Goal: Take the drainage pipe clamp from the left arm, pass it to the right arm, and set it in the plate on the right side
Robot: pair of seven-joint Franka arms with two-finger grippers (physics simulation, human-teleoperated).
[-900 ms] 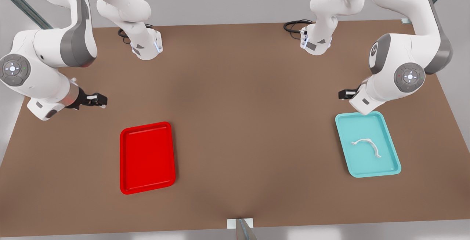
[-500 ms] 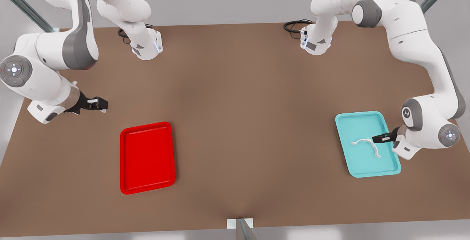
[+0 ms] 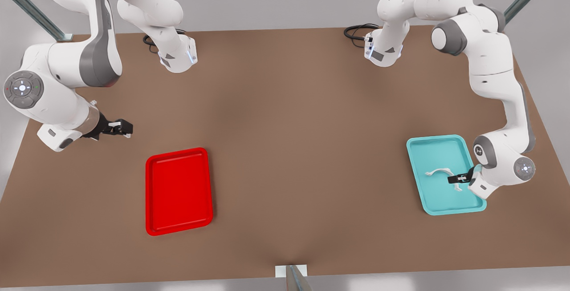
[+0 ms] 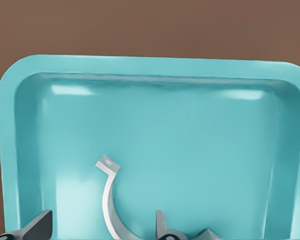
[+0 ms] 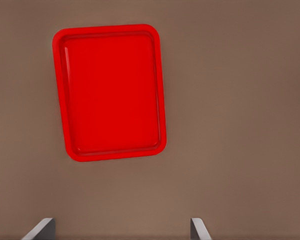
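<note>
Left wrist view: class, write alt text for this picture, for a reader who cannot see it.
A white drainage pipe clamp lies curved on the floor of a teal tray, between the two open fingers of the left pincer, one on each side of it. Brown table shows beyond the tray's far rim.

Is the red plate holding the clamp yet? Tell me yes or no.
No, the plate lies bare on the table, while the drainage pipe clamp lies in the teal tray at the left end effector.
</note>
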